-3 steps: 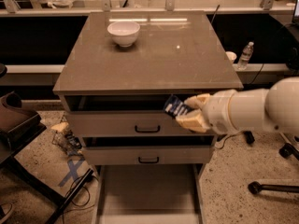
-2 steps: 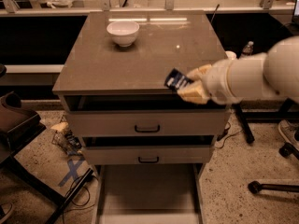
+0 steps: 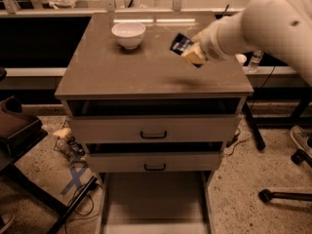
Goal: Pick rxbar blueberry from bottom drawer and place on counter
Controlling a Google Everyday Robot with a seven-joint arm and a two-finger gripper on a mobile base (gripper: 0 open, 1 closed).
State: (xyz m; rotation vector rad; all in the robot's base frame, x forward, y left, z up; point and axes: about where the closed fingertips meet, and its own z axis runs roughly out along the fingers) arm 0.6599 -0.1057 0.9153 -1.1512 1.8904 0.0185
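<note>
My gripper (image 3: 189,50) is shut on the rxbar blueberry (image 3: 180,44), a small dark blue bar with pale lettering. It holds the bar tilted in the air above the right half of the counter (image 3: 122,69). A faint shadow lies on the counter below it. The bottom drawer (image 3: 153,199) is pulled out at the foot of the cabinet, its pale floor bare. My white arm (image 3: 273,18) reaches in from the upper right.
A white bowl (image 3: 128,34) stands on the counter's back left. Two upper drawers with black handles (image 3: 153,135) sit slightly open. A dark chair (image 3: 14,130) is at the left, cables and blue tape on the floor, a chair base (image 3: 285,195) at the right.
My gripper has lifted the bar from in front of the upper drawer up and over the counter's right side.
</note>
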